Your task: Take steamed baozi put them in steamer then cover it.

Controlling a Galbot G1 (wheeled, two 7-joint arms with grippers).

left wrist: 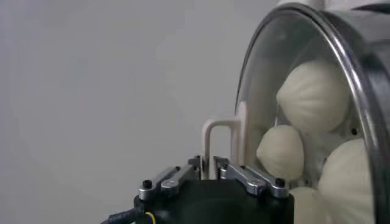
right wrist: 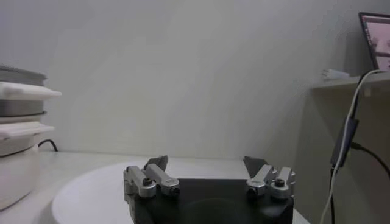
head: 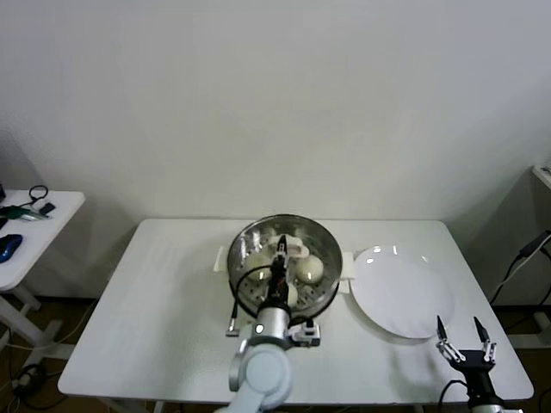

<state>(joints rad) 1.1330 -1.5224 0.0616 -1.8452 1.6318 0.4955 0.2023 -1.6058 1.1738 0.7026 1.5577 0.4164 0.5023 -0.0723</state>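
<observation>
Cover on steamer, centre frame.
You see left gripper jaws close around its handle; right gripper spread, lower right.

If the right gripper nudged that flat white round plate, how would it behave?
The flat white round plate would probably slide rather than tip, since it lies low on the smooth white table. It looks glossy, so likely slippery and hard to pinch by its thin rim. Probably rigid and breakable if dropped. The open right gripper hovers beside it.
</observation>
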